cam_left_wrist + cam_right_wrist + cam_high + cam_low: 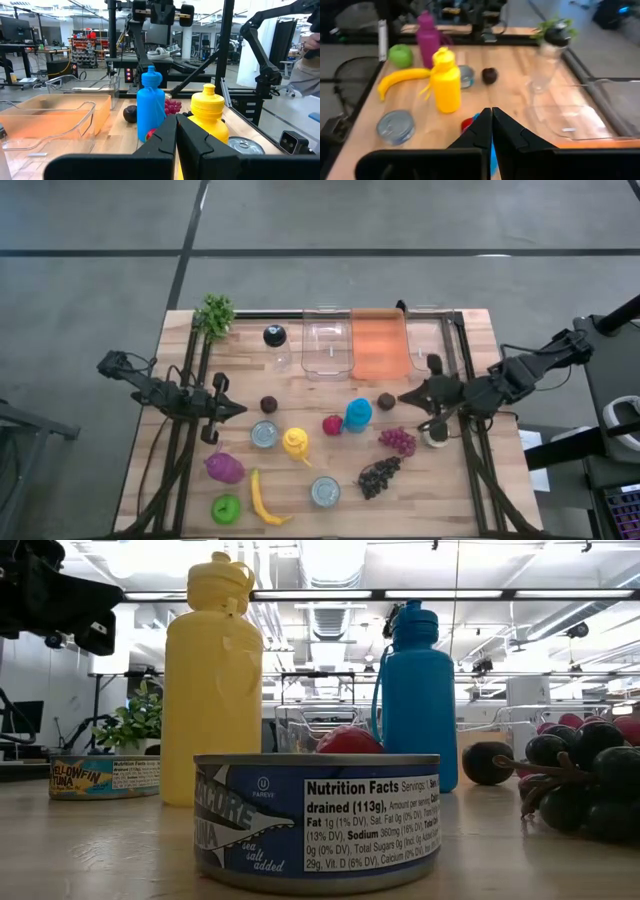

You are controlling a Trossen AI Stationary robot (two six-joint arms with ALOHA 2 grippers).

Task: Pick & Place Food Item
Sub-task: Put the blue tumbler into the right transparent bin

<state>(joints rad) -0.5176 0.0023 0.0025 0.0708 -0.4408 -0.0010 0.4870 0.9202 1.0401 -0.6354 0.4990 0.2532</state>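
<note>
Food lies spread over the wooden table: a banana, a green apple, a red fruit, red grapes, dark grapes, and two dark plums. My right gripper is shut and empty. It hangs above the table beside the right-hand plum and slants down toward the blue bottle and the yellow bottle. My left gripper waits shut and level at the table's left, facing the blue bottle.
Two tuna cans, a purple bottle and a clear bottle stand among the food. A clear bin, an orange bin and another clear bin line the far edge, beside a green plant.
</note>
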